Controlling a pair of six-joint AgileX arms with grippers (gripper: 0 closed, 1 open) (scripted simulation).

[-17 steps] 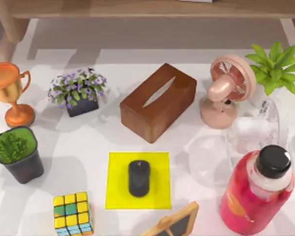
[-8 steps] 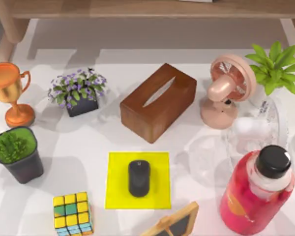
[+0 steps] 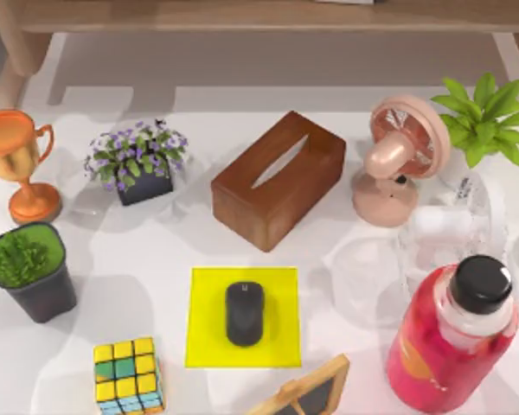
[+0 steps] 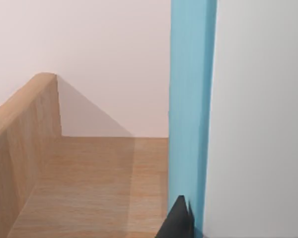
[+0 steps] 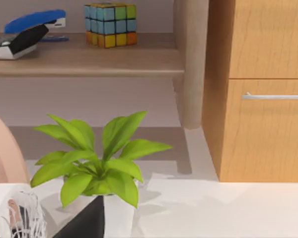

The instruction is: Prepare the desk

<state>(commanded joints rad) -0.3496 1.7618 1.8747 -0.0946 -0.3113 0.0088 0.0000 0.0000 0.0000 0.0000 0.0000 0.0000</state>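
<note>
The desk (image 3: 138, 268) is a broad white tabletop crowded with objects. A black mouse (image 3: 244, 313) lies on a yellow mat (image 3: 206, 294) near the front middle. Behind it sits a brown tissue box (image 3: 278, 179). A dark tip of my left gripper (image 4: 178, 220) shows in the left wrist view, against a light-wood surface (image 4: 89, 188) and a blue upright panel (image 4: 191, 99). A dark tip of my right gripper (image 5: 84, 220) shows in the right wrist view, just in front of the leafy green plant (image 5: 97, 166) at the desk's back right.
On the left are an orange trophy (image 3: 17, 160), purple flowers (image 3: 138, 162), a dark potted plant (image 3: 30, 270) and a colour cube (image 3: 128, 375). On the right are a pink fan (image 3: 402, 160), a white fan (image 3: 454, 226) and a red bottle (image 3: 450, 341). A wood-framed board (image 3: 307, 393) is at the front, a wooden shelf (image 3: 259, 15) behind.
Every object on the desk has stayed put. Only the soft shadows across the white top have shifted slightly.
</note>
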